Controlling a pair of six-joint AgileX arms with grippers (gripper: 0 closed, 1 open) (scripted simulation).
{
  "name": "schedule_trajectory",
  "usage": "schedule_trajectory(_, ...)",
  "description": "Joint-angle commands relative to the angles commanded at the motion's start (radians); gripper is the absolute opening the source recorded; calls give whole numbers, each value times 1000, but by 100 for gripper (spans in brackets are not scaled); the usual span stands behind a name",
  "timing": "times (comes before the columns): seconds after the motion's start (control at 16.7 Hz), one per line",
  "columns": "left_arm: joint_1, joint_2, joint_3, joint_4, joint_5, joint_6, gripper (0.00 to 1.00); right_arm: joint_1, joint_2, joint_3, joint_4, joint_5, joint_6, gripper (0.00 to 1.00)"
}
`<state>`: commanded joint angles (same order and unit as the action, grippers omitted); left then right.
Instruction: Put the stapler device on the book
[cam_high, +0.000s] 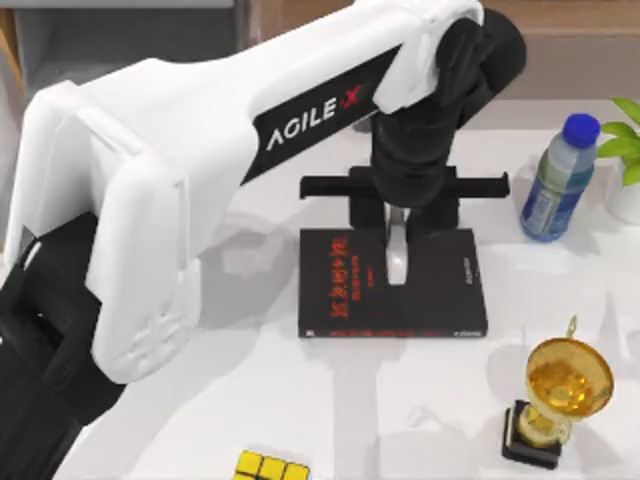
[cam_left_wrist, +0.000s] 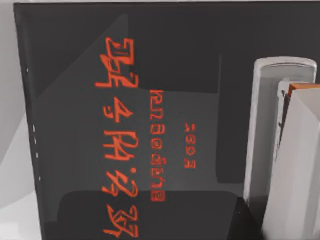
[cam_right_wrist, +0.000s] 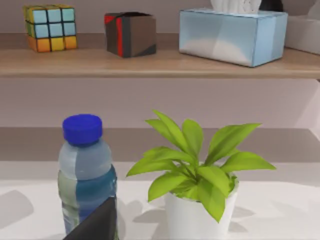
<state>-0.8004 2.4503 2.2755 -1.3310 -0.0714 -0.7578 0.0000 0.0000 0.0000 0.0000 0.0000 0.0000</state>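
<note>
- Closest to the overhead camera, the left arm's white housing sweeps from the table's left edge towards the middle, wrist pointing straight down.
- Left gripper (cam_high: 397, 222) hangs over the book's (cam_high: 340, 280) far edge, fingers (cam_high: 365, 210) pinching the stapler device (cam_high: 397, 250) between them.
- Directly beneath the tool, the stapler runs onto the black cover beside the red lettering; touching or just above, I cannot tell.
- Step, as I judge it: placing. Next calls for spreading the fingers, then lifting straight up.
- Right arm is parked, its wrist camera facing a water bottle (cam_right_wrist: 86, 175) and potted plant (cam_right_wrist: 197, 175); whether its tool is spread, I cannot tell.
</note>
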Motion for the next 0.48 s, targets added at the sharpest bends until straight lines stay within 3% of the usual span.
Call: schedule_trajectory(0.48,5,4,-54,55,0,2,0,0,0,0,0,0,0,100)
